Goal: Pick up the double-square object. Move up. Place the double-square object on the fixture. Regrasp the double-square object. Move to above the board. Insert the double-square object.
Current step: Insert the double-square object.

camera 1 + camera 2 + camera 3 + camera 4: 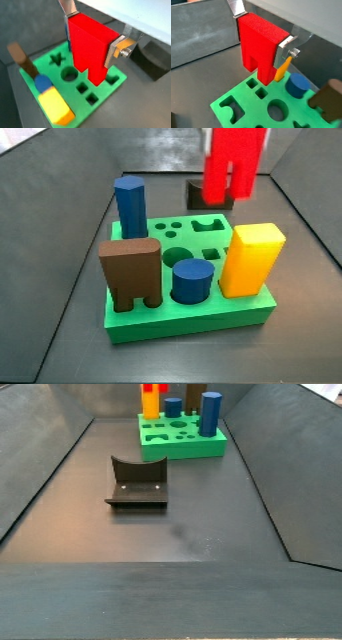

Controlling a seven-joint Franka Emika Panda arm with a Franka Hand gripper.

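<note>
My gripper (89, 54) is shut on the double-square object (88, 35), a bright red prism held upright between the silver fingers (112, 51). Both wrist views show its notched, two-legged lower end hanging over the green board (107, 87), not touching it. The gripper (259, 49) clamps the red piece (256, 32) above the board's cut-out holes (278, 110). A side view has the double-square object (237, 163) in the air over the board's far part (187, 313), the gripper itself out of frame. The dark fixture (138, 484) stands bare on the floor, apart from the board (181, 444).
Seated in the board are a yellow block (253, 258), a brown legged block (130, 273), a blue cylinder (193, 281) and a tall blue prism (131, 208). Several holes are unfilled. Grey walls slope up around the floor (174, 534).
</note>
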